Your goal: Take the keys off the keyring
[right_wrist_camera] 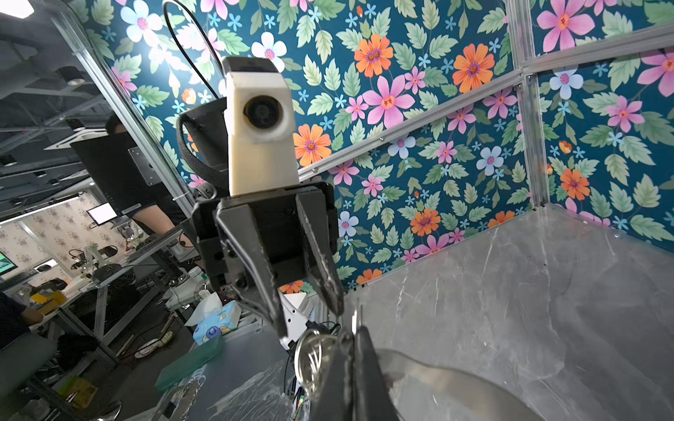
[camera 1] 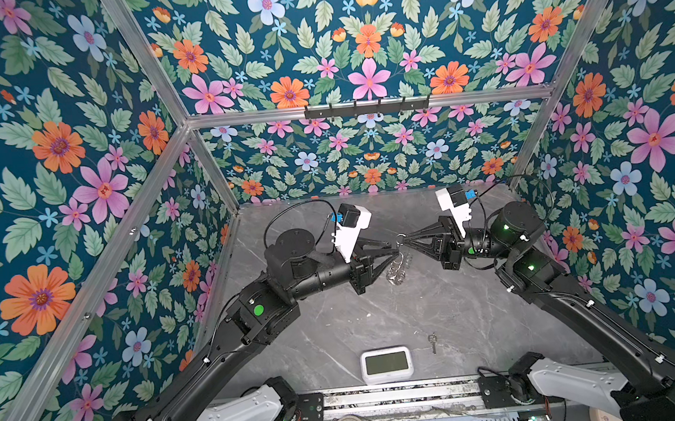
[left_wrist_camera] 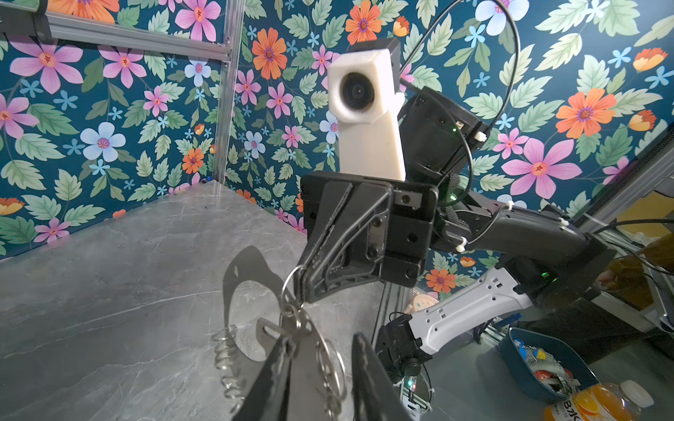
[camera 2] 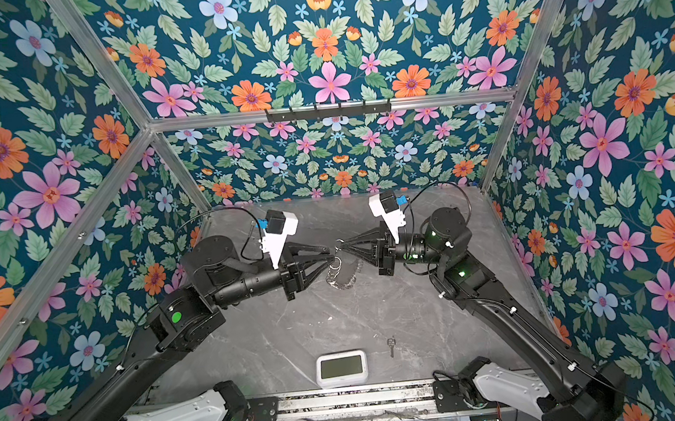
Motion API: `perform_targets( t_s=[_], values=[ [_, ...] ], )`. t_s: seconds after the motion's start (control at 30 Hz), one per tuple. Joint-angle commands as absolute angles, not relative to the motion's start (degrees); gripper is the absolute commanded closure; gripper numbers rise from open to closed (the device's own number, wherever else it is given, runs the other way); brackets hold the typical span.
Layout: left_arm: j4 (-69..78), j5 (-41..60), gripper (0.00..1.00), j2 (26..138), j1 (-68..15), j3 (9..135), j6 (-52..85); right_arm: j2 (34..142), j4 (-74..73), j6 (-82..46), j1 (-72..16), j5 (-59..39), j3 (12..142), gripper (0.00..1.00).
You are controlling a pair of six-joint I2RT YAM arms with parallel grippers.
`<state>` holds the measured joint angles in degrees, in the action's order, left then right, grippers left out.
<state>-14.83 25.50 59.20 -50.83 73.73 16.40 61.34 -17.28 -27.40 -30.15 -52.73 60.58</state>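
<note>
- Hanging in mid-air above the middle of the table [camera 1: 379, 320], the keyring [camera 1: 398, 272] is a bunch of linked silver metal rings. In both top views it [camera 2: 345, 275] dangles between the two claw tips.
- One key [camera 1: 433, 342] lies flat on the table, well apart from the keyring and near the white clock [camera 1: 387, 364] by the front edge.
- The other key [left_wrist_camera: 267, 332] shows its slotted head among the rings in the left wrist view, just beside one finger [left_wrist_camera: 278, 362] of the left claw.
- The right claw [camera 1: 406, 239] is pinched tight on a silver ring [left_wrist_camera: 287, 280] at the top of the keyring, and the rest hangs below it.
- The left claw [camera 1: 394, 252] stands narrowly parted, with loose rings in the gap between its fingers. I cannot tell whether it grips anything.
</note>
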Motion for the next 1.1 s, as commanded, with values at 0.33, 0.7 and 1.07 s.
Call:
perform_targets(
  t_s=[0.33,0.7,1.07],
  values=[
    [-10.96,27.08,0.78,61.06,-50.71,74.73,16.15,60.13,-29.05,-33.4,-30.19,-52.52,58.36,1.0],
    [-12.63,19.44,0.79,55.23,-50.74,72.58,12.17,58.89,-25.88,-30.91,-30.24,-52.29,58.74,1.0],
    [-9.28,25.2,0.73,59.32,-50.75,73.81,8.26,58.71,-25.55,-30.92,-30.76,-53.64,59.19,1.0]
  ],
)
